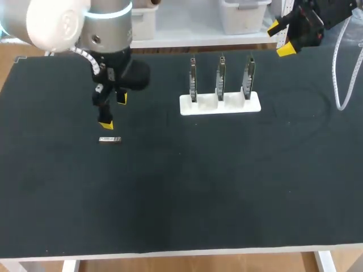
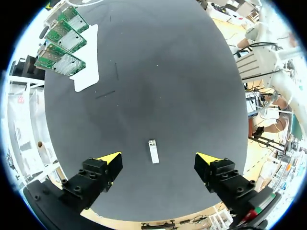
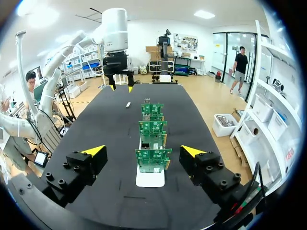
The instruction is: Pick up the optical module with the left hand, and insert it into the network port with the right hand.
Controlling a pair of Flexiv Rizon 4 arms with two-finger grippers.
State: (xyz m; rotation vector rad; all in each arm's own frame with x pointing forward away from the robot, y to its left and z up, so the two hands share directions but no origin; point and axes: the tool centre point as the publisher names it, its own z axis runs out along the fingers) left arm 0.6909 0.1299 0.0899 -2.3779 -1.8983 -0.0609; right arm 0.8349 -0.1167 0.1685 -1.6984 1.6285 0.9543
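While the left gripper [image 1: 113, 111] hangs above the bench's [image 1: 198, 187] left half in the head view, the module [image 1: 109, 139] lies flat on the black mat just in front of the lower yellow tip, not touched. Jaws stand apart and hold nothing. The white stand [image 1: 220, 103] sits toward the far edge, right of middle, with three circuit boards [image 1: 220, 76] upright in it. The right gripper [image 1: 281, 38] hovers over the far right corner, well apart from the stand, jaws wide and empty.

Left wrist view: the module [image 2: 153, 151] lies on the mat between the spread fingers of the left gripper [image 2: 159, 159], a little nearer one side, with its long axis pointing ahead. Stand [image 2: 88, 62] and boards [image 2: 62, 40] are well ahead, off to one side.

Right wrist view: the right gripper [image 3: 144, 151] is wide open, with the stand [image 3: 150, 178] and its boards [image 3: 152, 139] lined up ahead of it. Beyond them the module [image 3: 128, 104] shows as a pale sliver under the left gripper [image 3: 121, 87].

Risks, as I judge them: the pick is not yet made. The module is small, low and off-centre, so one finger may meet it first and skid or spin it. A shallow close could slip off its top, and too deep a descent drives the tips into the mat. A skewed grip would spoil the handover and the port alignment.
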